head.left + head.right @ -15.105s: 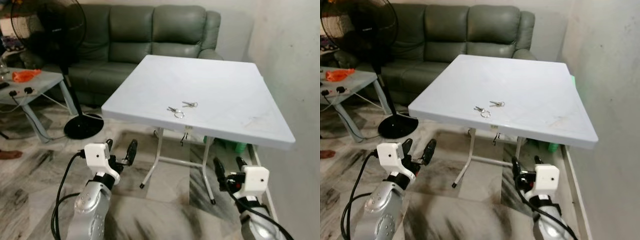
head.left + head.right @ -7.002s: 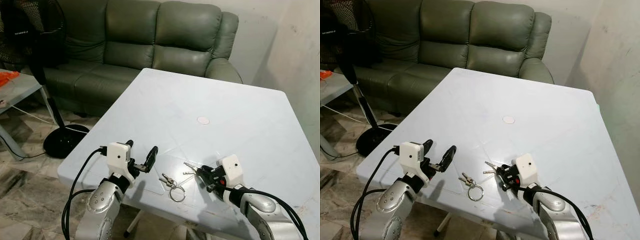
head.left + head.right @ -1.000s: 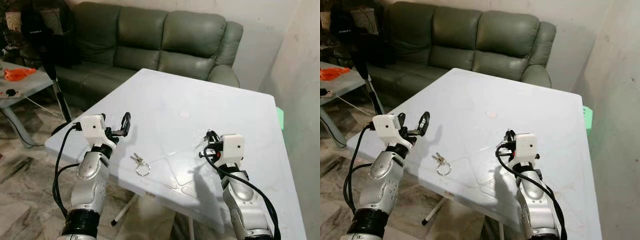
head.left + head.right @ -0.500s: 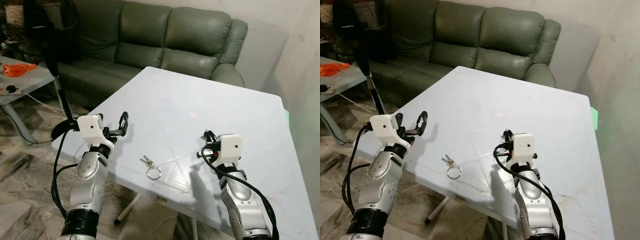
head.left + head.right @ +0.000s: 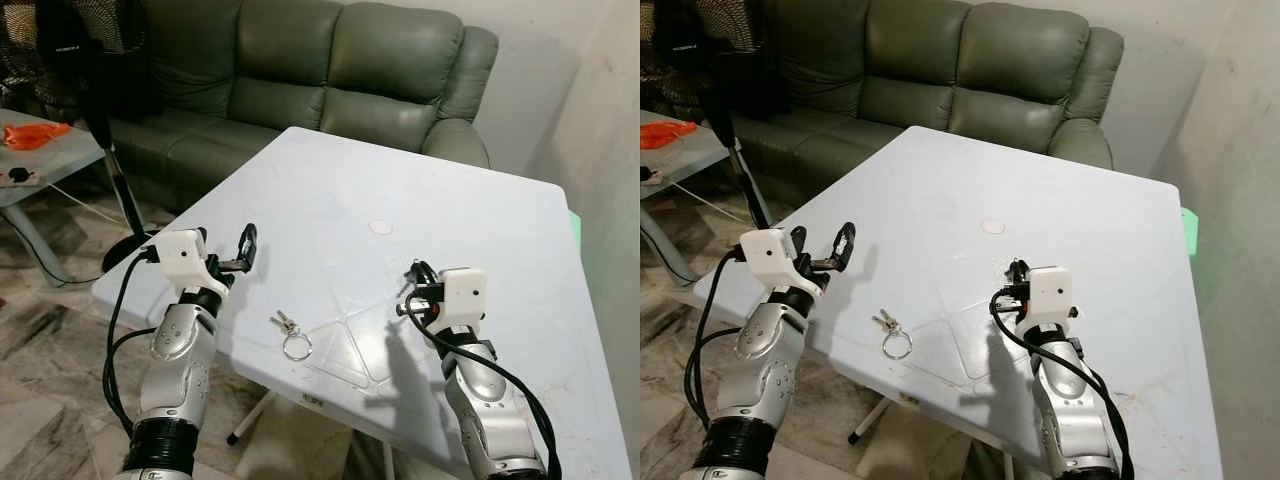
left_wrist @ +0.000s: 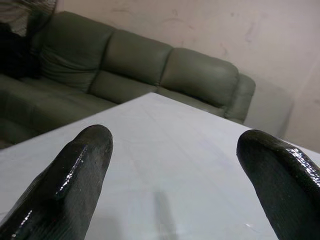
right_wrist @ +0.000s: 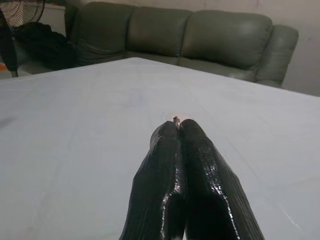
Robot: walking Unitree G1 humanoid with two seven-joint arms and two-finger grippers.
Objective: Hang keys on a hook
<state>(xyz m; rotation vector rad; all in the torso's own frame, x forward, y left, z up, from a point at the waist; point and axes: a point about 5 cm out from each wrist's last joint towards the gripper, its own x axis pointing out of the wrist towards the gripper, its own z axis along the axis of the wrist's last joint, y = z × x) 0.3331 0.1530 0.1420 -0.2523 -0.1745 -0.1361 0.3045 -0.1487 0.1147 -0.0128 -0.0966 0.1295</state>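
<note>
Glossy, the right hand pinches a thin metal key above the smooth table.

Home living room: green leather sofa, standing fan, white table.

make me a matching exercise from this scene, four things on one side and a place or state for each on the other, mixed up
Things:
1. left gripper
2. right gripper
3. keys with big ring
4. green sofa

States or places:
A. lying on the white table near its front edge
B. behind the table, by the wall
C. fingers spread wide
D. fingers pressed together on a small metal ring

Pairs: 1-C, 2-D, 3-A, 4-B
</note>
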